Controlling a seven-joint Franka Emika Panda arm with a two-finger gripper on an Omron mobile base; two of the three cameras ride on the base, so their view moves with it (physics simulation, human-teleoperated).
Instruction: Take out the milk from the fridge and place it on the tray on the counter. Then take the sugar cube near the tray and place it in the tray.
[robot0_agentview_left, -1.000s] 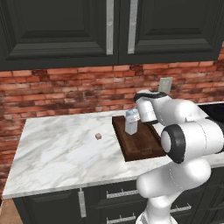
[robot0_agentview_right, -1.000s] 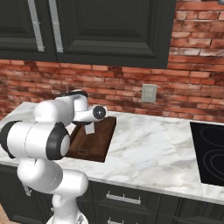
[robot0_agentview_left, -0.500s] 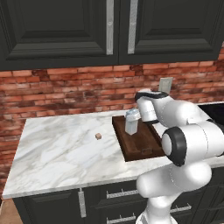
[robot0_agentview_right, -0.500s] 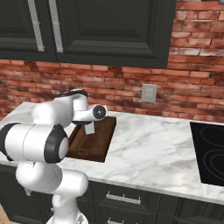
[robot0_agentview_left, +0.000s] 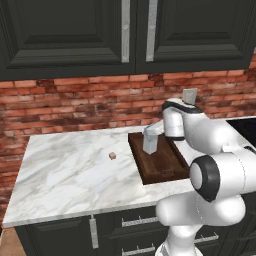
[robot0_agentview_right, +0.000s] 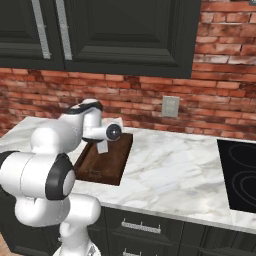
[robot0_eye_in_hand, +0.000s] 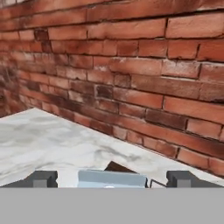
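Milk stands between the open pincer's fingertips.

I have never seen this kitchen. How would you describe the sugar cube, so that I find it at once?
Look at the white marble counter below the brick wall. On it lies a dark brown wooden tray with a pale blue-grey milk carton standing in it. The sugar cube sits alone on the bare marble to the left of the tray in the left base view: tiny, beige-pink, and far smaller than the carton.
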